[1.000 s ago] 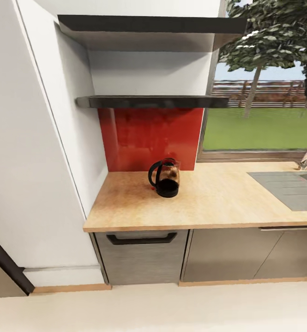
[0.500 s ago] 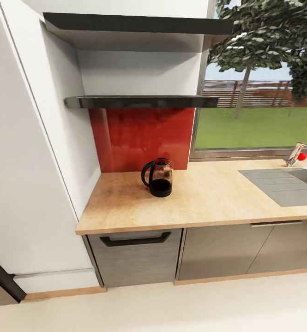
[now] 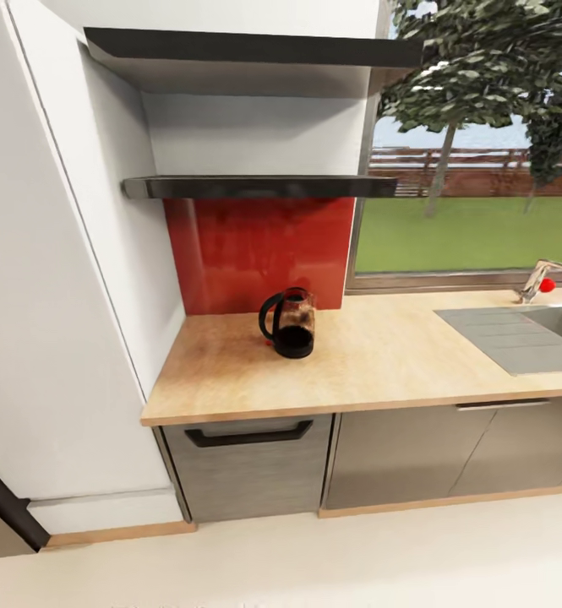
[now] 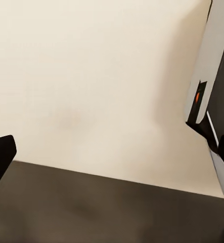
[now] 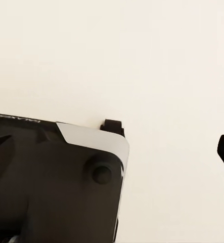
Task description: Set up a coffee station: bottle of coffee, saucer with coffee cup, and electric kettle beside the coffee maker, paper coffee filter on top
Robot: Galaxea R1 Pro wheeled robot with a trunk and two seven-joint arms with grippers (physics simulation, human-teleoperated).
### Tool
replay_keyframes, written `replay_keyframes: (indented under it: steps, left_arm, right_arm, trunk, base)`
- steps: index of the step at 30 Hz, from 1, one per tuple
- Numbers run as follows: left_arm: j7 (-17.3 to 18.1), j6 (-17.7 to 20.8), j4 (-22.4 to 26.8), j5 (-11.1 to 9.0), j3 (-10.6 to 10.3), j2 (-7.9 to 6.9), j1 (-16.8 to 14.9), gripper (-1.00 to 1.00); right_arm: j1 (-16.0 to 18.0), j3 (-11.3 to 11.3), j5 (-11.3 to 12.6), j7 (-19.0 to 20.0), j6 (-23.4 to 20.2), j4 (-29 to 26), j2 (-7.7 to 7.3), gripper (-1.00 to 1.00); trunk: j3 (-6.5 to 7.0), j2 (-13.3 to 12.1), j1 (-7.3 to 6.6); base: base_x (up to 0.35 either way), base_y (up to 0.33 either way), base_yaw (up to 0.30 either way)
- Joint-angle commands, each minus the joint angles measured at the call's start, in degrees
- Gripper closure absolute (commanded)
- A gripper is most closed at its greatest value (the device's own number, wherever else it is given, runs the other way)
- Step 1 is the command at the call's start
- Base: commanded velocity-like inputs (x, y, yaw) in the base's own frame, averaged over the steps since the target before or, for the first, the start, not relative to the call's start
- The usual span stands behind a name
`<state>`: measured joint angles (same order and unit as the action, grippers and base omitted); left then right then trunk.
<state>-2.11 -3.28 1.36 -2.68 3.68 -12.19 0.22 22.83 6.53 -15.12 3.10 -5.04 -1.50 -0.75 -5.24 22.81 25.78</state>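
a white wall panel (image 3: 52, 279) stands at the left. right of it, two dark shelves (image 3: 255, 186) hang above a glossy red backsplash (image 3: 259, 253). the long light beige wood-look table (image 3: 382, 363) runs right over glossy dark grey cabinets (image 3: 399, 456). the rounded smoky brown see-through electric kettle (image 3: 289, 324) with black handle stands upright at the table's far left, just before the backsplash. further right lie a grey sink (image 3: 526, 333) and a tap (image 3: 544, 281) under the window (image 3: 475, 169). the wrist views show cream floor with both hands' fingertips spread wide, holding nothing.
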Motion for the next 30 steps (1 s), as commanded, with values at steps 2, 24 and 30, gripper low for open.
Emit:
replay_keyframes:
  steps: [2,24,30]
  left_arm:
    - [0.0,-0.17,0.22,-0.4,0.43,-0.1,-0.03,-1.0]
    - [0.0,-0.19,0.31,-0.32,0.45,-0.42,-0.4,-1.0]
    - [0.0,-0.28,0.25,-0.31,0.45,-0.5,-0.36,-1.0]
  right_arm:
    - [0.02,0.46,-0.54,0.24,-0.15,-0.25,0.56,-1.0]
    - [0.02,0.38,-0.44,0.3,8.62,-24.86,10.75,-1.0]
    - [0.02,-3.44,-0.36,0.39,11.06,-35.16,10.75,-1.0]
  trunk:
    - [-0.1,0.11,0.01]
    - [-0.1,0.11,0.01]
    - [-0.1,0.11,0.01]
  base:
    - [-0.271,0.108,-0.005]
    - [-0.094,0.037,0.0]
    - [0.0,0.0,0.0]
